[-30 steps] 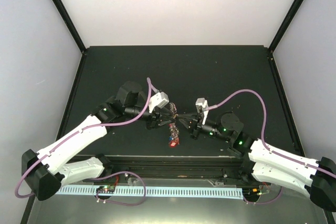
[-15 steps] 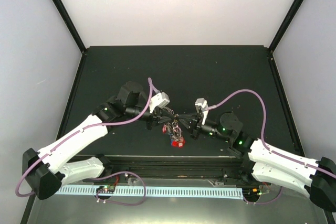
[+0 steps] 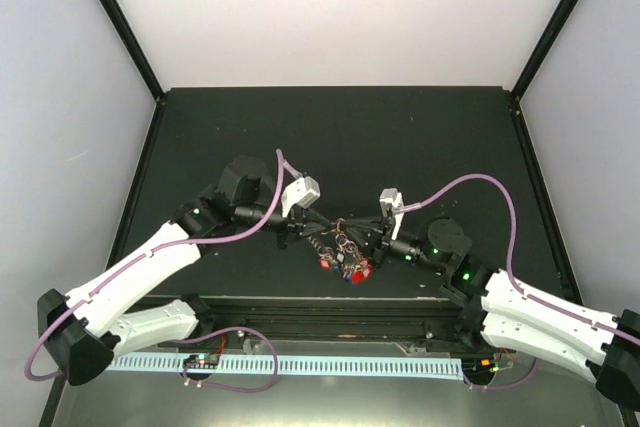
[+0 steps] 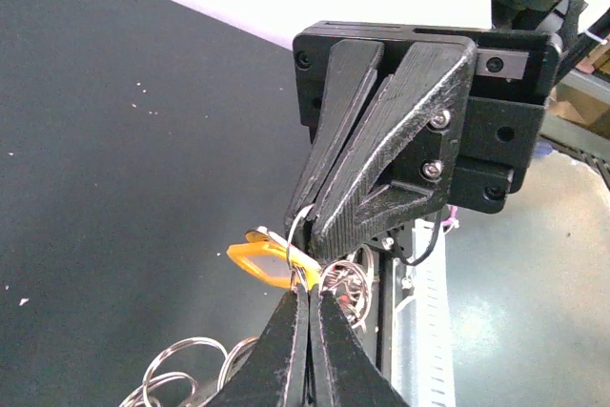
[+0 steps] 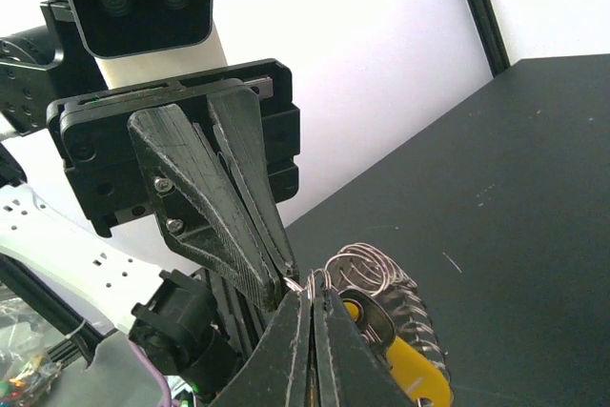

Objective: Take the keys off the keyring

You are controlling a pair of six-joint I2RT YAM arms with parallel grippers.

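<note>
Both grippers meet tip to tip above the near middle of the table. My left gripper (image 3: 320, 226) is shut on the thin wire of the keyring (image 4: 297, 235). My right gripper (image 3: 354, 235) is also shut, pinching the keyring (image 5: 355, 274) from the opposite side. The keys (image 3: 345, 255) hang below the two tips as a small bunch with red heads. In the left wrist view a yellow-orange key head (image 4: 259, 259) sticks out left of my shut fingertips (image 4: 310, 285). In the right wrist view a silvery key with a yellow head (image 5: 412, 369) lies by my fingertips (image 5: 310, 297).
Several smaller linked rings (image 4: 181, 361) hang low left in the left wrist view and fan out as loops (image 5: 376, 269) in the right wrist view. The black table (image 3: 340, 137) stretches behind. A metal rail (image 3: 300, 362) runs along the near edge.
The hanging bunch has swung right and spread out, now showing two red heads. The right gripper has shifted slightly right and lower. Both grippers stay shut at the ring.
</note>
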